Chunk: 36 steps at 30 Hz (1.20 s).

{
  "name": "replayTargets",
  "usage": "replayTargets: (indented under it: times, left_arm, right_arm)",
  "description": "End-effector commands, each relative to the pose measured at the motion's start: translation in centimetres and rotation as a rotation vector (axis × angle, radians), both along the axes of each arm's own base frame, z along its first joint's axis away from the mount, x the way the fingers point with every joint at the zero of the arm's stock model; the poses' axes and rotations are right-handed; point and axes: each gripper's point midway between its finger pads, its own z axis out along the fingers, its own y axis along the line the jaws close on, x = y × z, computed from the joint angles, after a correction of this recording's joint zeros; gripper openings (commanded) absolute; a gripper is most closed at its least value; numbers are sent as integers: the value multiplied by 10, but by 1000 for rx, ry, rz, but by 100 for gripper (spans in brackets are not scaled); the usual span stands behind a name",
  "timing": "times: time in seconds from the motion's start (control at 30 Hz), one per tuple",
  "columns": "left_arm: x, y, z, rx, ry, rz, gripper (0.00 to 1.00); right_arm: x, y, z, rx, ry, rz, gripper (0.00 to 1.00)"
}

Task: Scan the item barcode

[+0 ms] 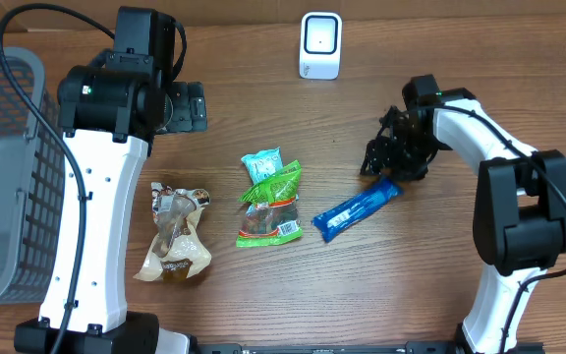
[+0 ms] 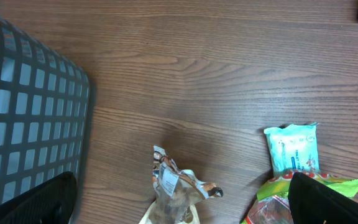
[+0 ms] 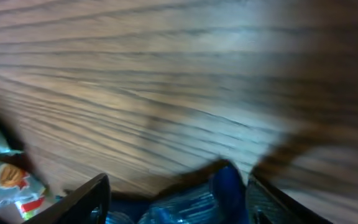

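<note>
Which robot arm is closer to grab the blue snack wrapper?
Right. The right end effector hangs open over the end of the blue wrapper, which shows between its fingers. The left end effector is open too, but much farther away.

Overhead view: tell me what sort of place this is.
Probably a mock checkout station on a wooden table: a small white device that looks like a scanner at the far edge, packaged snacks such as the blue wrapper and green packet, and a grey mesh basket at the side.
</note>
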Motion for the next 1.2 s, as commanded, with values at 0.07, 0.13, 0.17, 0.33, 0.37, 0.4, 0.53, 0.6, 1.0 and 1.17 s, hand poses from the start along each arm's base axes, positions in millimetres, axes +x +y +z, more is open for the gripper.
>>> replayTargets:
  times: [0.07,0.13,0.17,0.33,0.37,0.4,0.53,0.6,1.0,1.17]
  left_arm:
    - [-2,4,14,17,-37,-2,100]
    - [-2,4,14,17,-37,-2,100]
    - [-2,4,14,17,-37,-2,99]
    - [-2,4,14,17,-37,-2,100]
    - [-2,4,14,17,-37,-2,100]
    - [-2,4,14,17,-37,-2,100]
    - [-2,4,14,17,-37,-2,100]
    - [-2,4,14,17,-37,-2,100]
    - [-2,4,14,17,-37,-2,100]
    - [-2,4,14,17,-37,-2,100]
  right_arm:
    - [-23,-34,-6,-133,110,-59,71]
    - [-40,-43,-3,-157,185,-61,73]
    - [-48,-46,-1,-160,220,-62,73]
    - [-71,-45,9,-155,308,-28,72]
    - [-70,-44,11,-151,300,-20,70]
    - [-68,-42,15,-143,286,-12,69]
    - [-51,-32,48,-113,167,40,67]
    - [-40,-24,71,-99,60,90,71]
    - [-58,16,64,-41,-143,562,87]
    - [-79,14,35,-3,-119,639,78]
